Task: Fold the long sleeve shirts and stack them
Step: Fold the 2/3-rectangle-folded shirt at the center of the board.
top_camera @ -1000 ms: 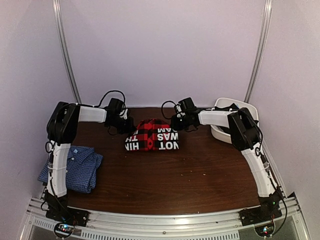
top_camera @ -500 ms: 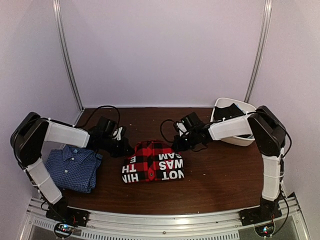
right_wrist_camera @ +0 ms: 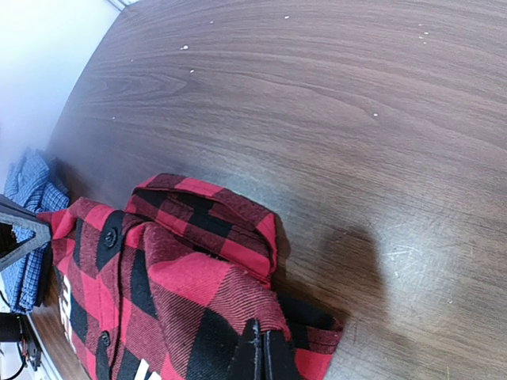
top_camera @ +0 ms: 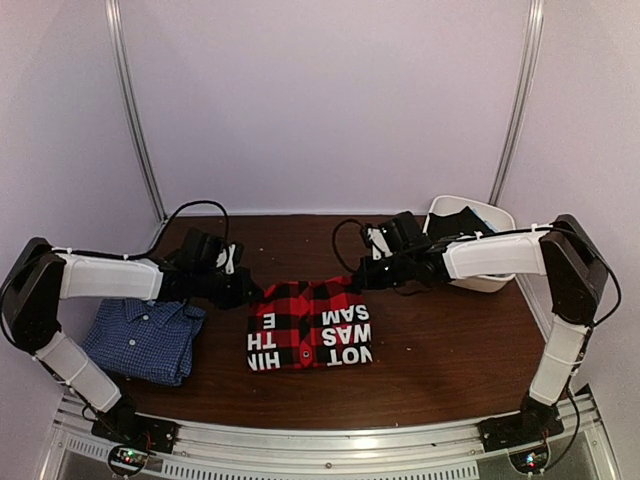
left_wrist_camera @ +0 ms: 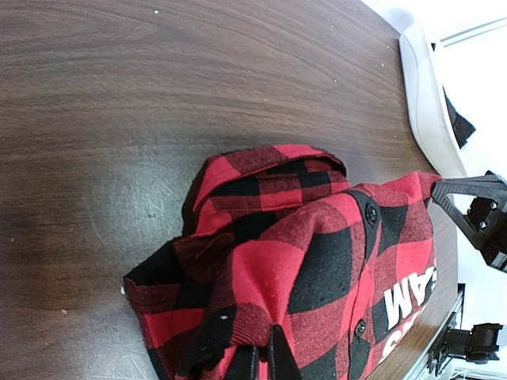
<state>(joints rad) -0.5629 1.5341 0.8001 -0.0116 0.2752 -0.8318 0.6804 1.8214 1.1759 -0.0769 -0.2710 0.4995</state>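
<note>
Flannel (top_camera: 308,325) slid nearer (pinched) between left tool (top_camera: 244,292) and right tool (top_camera: 359,282).

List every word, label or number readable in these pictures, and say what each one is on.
"NOT": white block letters on the right half of the plaid shirt, nearest row, upside down to the top camera.
"WAS": same half, middle row.
"SAM": same half, far row, possibly cut off by the fold.
"HIN": left half, nearest row, a fragment.
"TH": left half, middle row, a fragment.
"E": left half, far row, a fragment.
Nothing else is legible.
</note>
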